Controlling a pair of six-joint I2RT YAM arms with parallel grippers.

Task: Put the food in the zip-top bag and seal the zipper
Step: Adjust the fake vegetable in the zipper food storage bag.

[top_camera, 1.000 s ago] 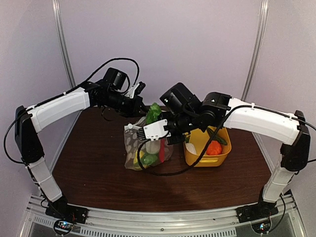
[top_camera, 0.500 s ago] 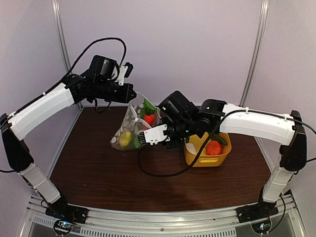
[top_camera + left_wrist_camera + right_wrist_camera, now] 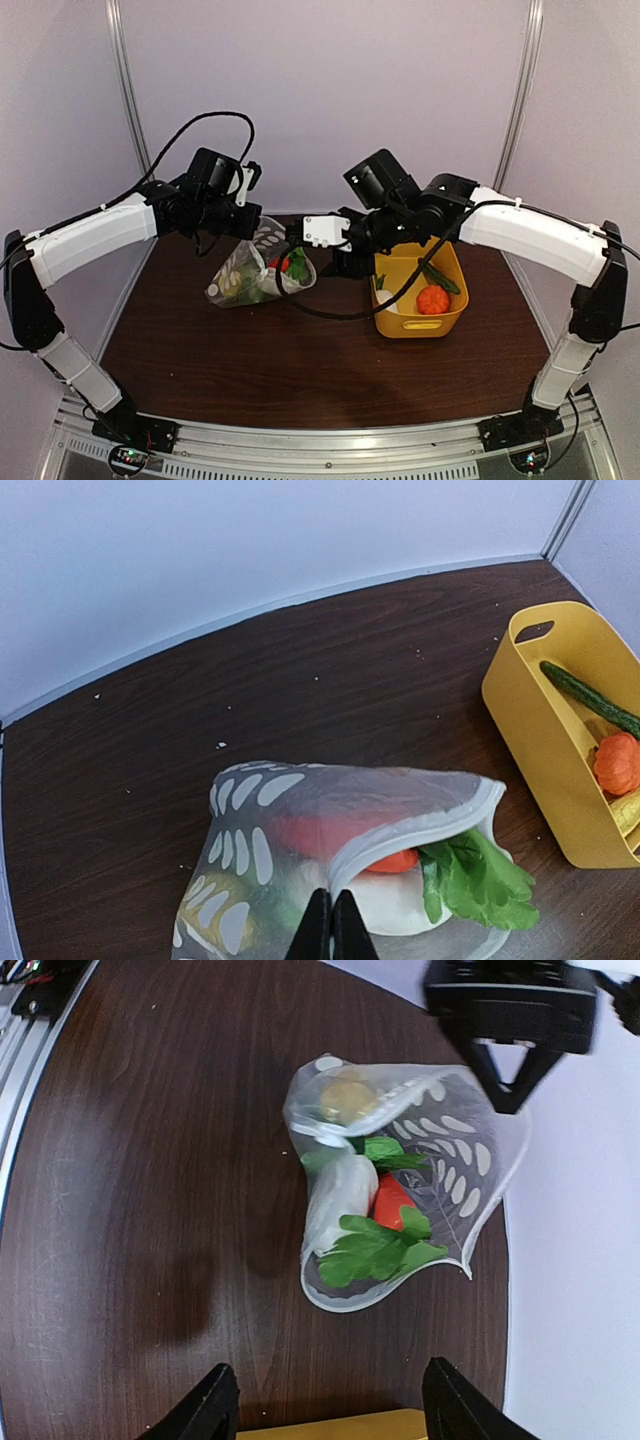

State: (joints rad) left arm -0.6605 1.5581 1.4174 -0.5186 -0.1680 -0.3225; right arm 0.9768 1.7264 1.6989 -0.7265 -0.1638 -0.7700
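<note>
Bag-closing step in progress, as we are judging it. In the middle of the overhead view, the zip-top bag [image 3: 245, 275] is resting on the dark desk [image 3: 220, 360] with its mouth facing right. The left hand [image 3: 331, 930], at the bottom centre of its own view, is pinching the bag's upper lip along the pale zipper [image 3: 485, 802], its fingers pressed tight on the plastic. The right hand [image 3: 335, 1410] is hovering above with its fingers spread wide, holding nothing. Food [image 3: 375, 1245] is showing inside the bag: leafy greens, a red piece, a white radish and a yellow piece. In the yellow basket [image 3: 415, 326] at right, a cucumber [image 3: 590, 695] and an orange piece [image 3: 617, 763] are lying. Next, we are expecting the right hand to fetch these, slip them through the mouth, then press the zipper closed.
</note>
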